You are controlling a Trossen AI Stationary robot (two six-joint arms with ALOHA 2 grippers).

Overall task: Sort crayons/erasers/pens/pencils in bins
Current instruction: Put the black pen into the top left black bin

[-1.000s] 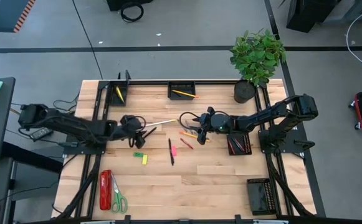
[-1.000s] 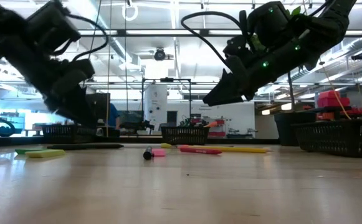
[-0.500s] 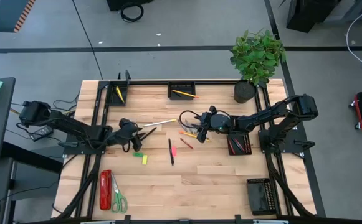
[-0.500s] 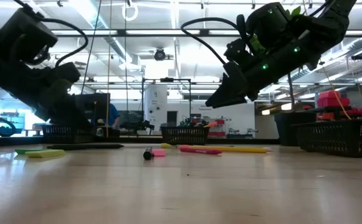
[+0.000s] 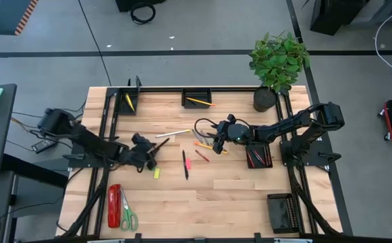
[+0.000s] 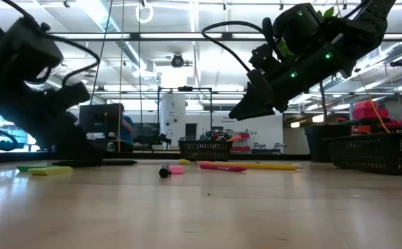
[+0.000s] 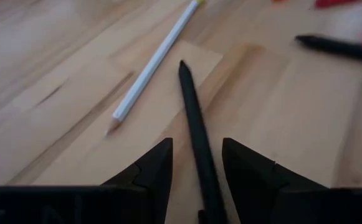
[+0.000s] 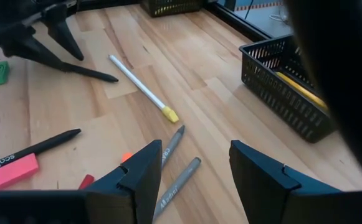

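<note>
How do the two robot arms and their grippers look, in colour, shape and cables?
Both arms are black and jointed, with black cables looping along them. The right arm shows small green lights. The left gripper and right gripper each have two dark, wedge-shaped fingers tapering to points.

We note a pale wooden worktop (image 5: 236,196). Lying on it: four black mesh bins (image 5: 197,98), a potted plant (image 5: 276,64) at the far right corner, a red stapler (image 5: 114,205) beside green-handled scissors (image 5: 127,214) at the near left, and at centre loose pens (image 5: 184,164), a white pencil (image 5: 173,133), crayons (image 5: 202,155) and erasers (image 5: 156,173).
</note>
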